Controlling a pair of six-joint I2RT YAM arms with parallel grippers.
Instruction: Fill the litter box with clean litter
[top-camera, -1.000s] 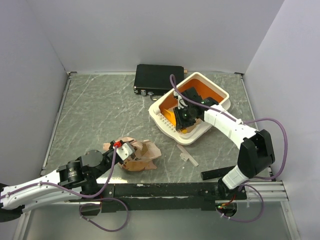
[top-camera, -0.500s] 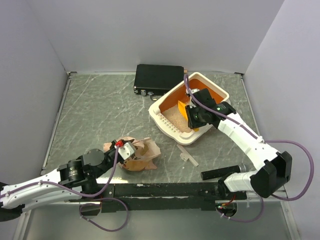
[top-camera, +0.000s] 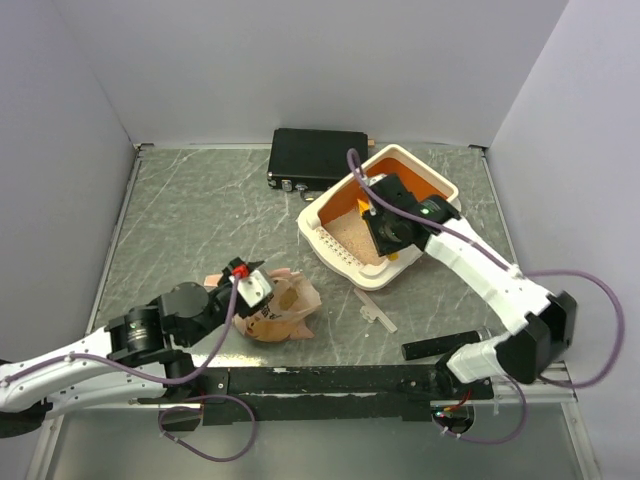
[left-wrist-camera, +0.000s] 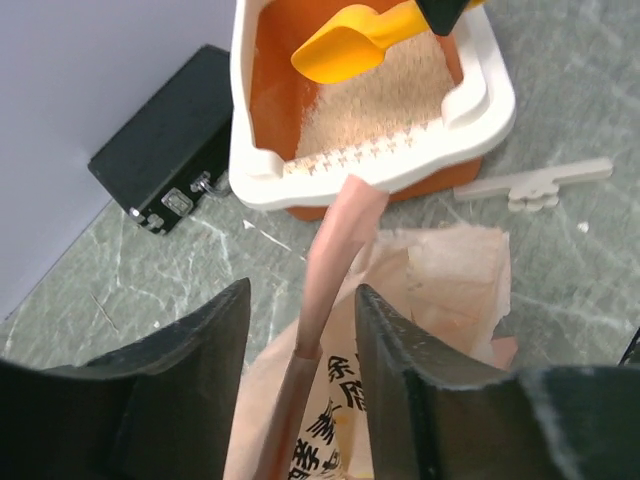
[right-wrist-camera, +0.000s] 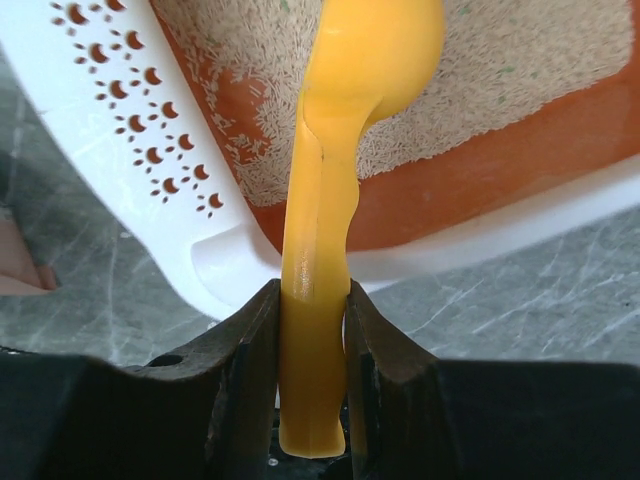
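Over the marbled table (top-camera: 200, 220), a yellow scoop (right-wrist-camera: 370, 60) is being clamped by the right gripper (right-wrist-camera: 308, 292) above the clean litter (right-wrist-camera: 520, 60), the left gripper (left-wrist-camera: 302, 295) being held apart.

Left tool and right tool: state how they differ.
The right tool is shut on the yellow scoop; the left tool stands open, a strip of the paper bag unpinched between its fingers. The right tool is at the litter box rim, the left tool over the paper bag. Both have something between their fingers.
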